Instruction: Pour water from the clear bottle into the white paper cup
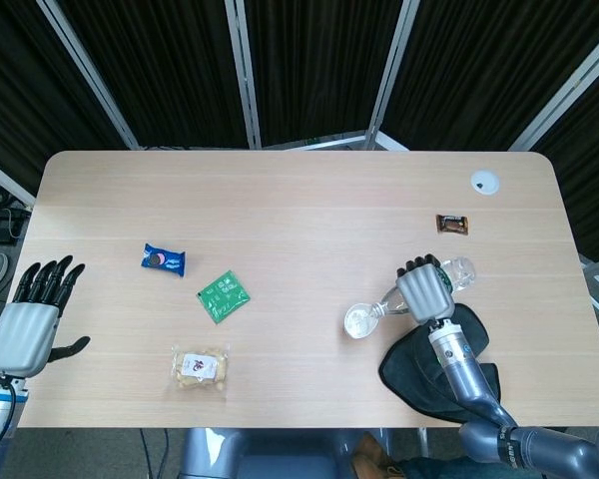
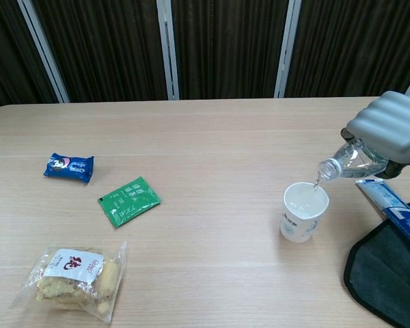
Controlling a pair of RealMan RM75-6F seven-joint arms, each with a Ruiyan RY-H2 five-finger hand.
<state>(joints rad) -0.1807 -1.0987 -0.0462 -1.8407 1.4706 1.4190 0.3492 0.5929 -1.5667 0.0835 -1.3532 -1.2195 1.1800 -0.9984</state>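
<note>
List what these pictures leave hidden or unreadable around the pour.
- Clear bottle: the right robot hand covers its body in the chest view, so the remaining water is unseen.
- White paper cup: opaque wall hides the fill level; too small in the head view.
- Blue-and-white tube: cut off by the chest view's right edge.

right hand (image 1: pixel 424 291) around tilted clear bottle (image 1: pixel 457 271), neck over white paper cup (image 1: pixel 357 321)
</note>
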